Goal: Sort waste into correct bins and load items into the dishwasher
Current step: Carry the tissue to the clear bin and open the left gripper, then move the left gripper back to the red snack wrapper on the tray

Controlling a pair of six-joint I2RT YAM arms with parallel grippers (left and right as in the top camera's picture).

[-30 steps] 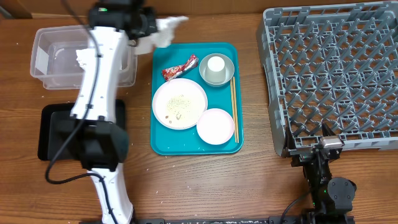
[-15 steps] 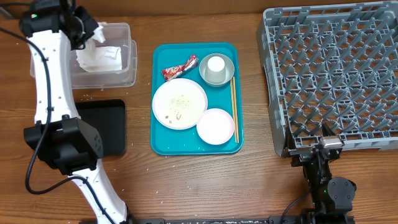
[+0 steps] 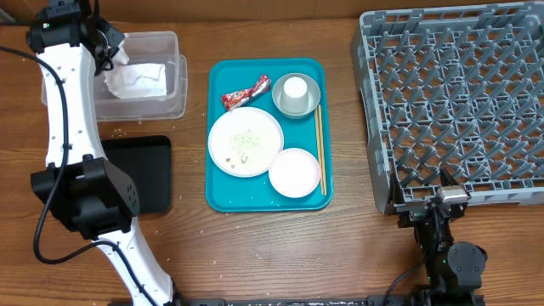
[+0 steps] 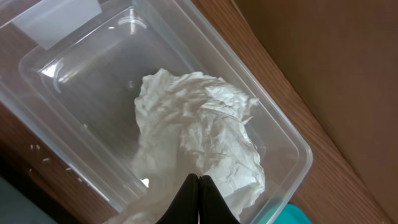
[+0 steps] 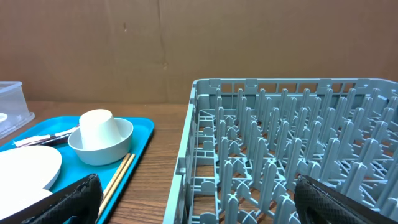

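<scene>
Left gripper (image 4: 198,184) hangs over the clear plastic tub (image 3: 176,100) at the far left of the table (image 3: 255,255), fingers pressed together, tips right at the crumpled white paper napkin (image 4: 199,127); cannot tell if a fold is caught between them. Napkin lies inside the tub, bunched toward the right half. Shallow black tray (image 3: 144,174) sits just in front of the tub, partly hidden by the left arm. A few loose rice grains (image 3: 115,132) on the wood between tub and black tray

Teal serving tray (image 3: 219,197) is mid-table. On it: red snack wrapper (image 3: 246,91) at far left corner, round metal bowl (image 3: 314,88) at far right with small white cup (image 3: 294,92) upside down inside, large white plate (image 3: 255,161) in the middle with rice grains (image 3: 244,143) on it, smaller pinkish-white plate (image 3: 294,172) at near right, touching the large plate's edge. Wooden chopsticks (image 3: 320,144) lie along the tray's right side

Grey dish rack (image 3: 459,102) is at right, nothing in it. Right gripper (image 5: 196,183) is by the rack's near left corner, fingers spread wide, holding nothing
</scene>
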